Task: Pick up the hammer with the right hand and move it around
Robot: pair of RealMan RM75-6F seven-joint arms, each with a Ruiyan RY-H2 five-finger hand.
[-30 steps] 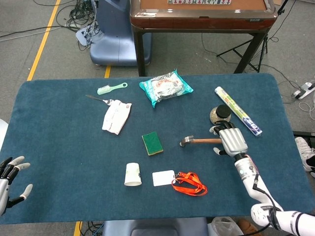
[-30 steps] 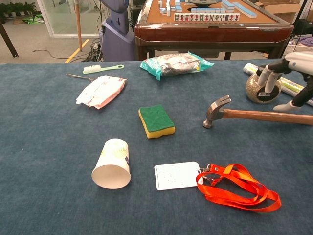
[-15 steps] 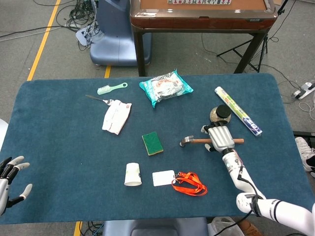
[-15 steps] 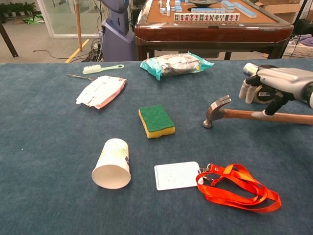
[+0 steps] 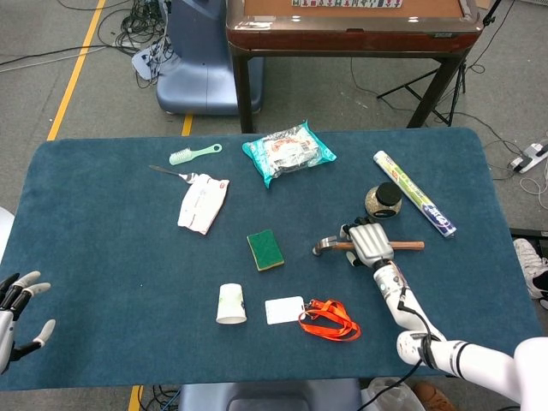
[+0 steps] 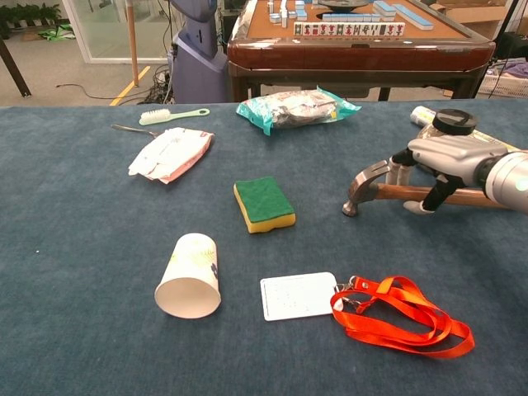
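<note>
The hammer (image 5: pixel 368 246) lies flat right of frame centre, long axis left-right, head pointing left, with the right hand (image 5: pixel 368 243) over its handle, fingers straddling it without closing.

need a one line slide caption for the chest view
Right hand straddles the hammer handle near its head, on a blue table.

The right hand (image 6: pixel 441 161) is extended forward, palm down, fingers (image 6: pixel 435 196) spread and angled downward. The left hand (image 5: pixel 17 310) is held well above table height, fingers apart.
</note>
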